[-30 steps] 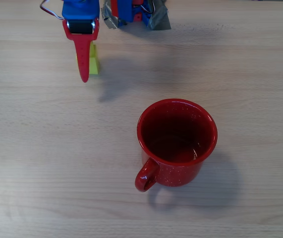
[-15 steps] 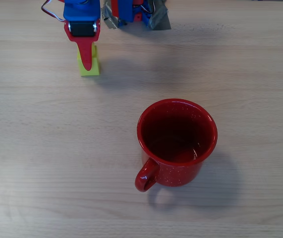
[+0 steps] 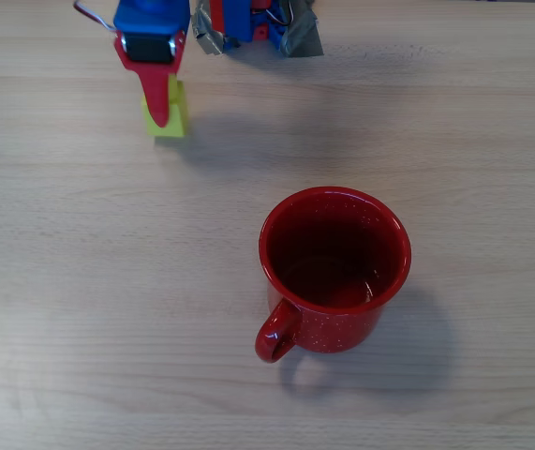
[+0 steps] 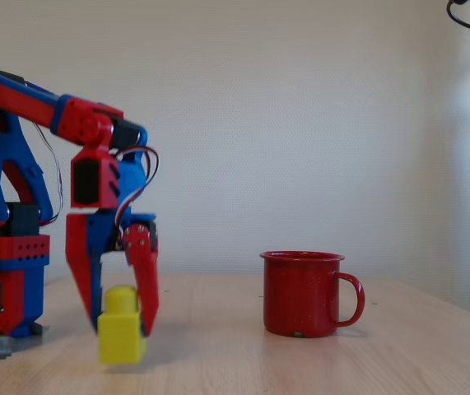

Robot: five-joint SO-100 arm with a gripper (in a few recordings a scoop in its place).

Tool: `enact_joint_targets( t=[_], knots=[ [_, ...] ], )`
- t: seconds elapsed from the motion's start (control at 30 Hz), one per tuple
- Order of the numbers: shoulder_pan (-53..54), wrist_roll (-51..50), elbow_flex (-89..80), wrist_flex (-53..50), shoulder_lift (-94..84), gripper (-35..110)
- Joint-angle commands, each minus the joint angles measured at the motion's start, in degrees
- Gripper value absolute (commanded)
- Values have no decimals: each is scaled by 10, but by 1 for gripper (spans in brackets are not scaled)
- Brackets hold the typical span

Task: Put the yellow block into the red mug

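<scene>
Since the earlier overhead frames the pincer [image 3: 158, 108] has drawn back toward the far edge of the counter [image 3: 80, 281], and the yellow block [image 3: 170, 114] has gone with it, now lying slightly farther from the mug than before.

In the fixed view the pincer [image 4: 122, 317] has its two red fingers closed on either side of the yellow block [image 4: 122, 336], gripping its upper part near the stud. The block's underside appears to sit just clear of the counter [image 4: 300, 362], though contact cannot be ruled out.

Handling assessment: the block is a small rigid plastic brick, judged light and not fragile. Its smooth faces may be slippery, so a grip across two flat opposite sides is preferable to one on the stud; it could pivot in a grip this high.

The red mug [image 3: 334, 267] stands upright to the near right in the overhead view, well apart from the block, handle pointing near-left. Its dark interior shows nothing inside. The mouth is much wider than the block, so entry should be easy.
</scene>
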State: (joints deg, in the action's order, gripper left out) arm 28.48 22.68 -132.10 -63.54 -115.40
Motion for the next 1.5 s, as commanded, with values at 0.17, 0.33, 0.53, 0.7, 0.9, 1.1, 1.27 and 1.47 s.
enact_joint_targets(
  t=[0.17, 0.33, 0.53, 0.7, 0.9, 1.1, 1.27, 1.47],
  knots=[
    [-8, -70, 146, -89, -63, 0],
    [-40, -117, 251, -163, -50, 0],
    [-88, -171, 400, -243, -1, 0],
    [-136, -198, 511, -280, 47, 0],
    [-199, -213, 613, -284, 94, 0],
    [-271, -221, 705, -282, 138, 0],
    [-327, -245, 779, -294, 187, 0],
    [-372, -279, 829, -302, 272, 0]
  ],
)
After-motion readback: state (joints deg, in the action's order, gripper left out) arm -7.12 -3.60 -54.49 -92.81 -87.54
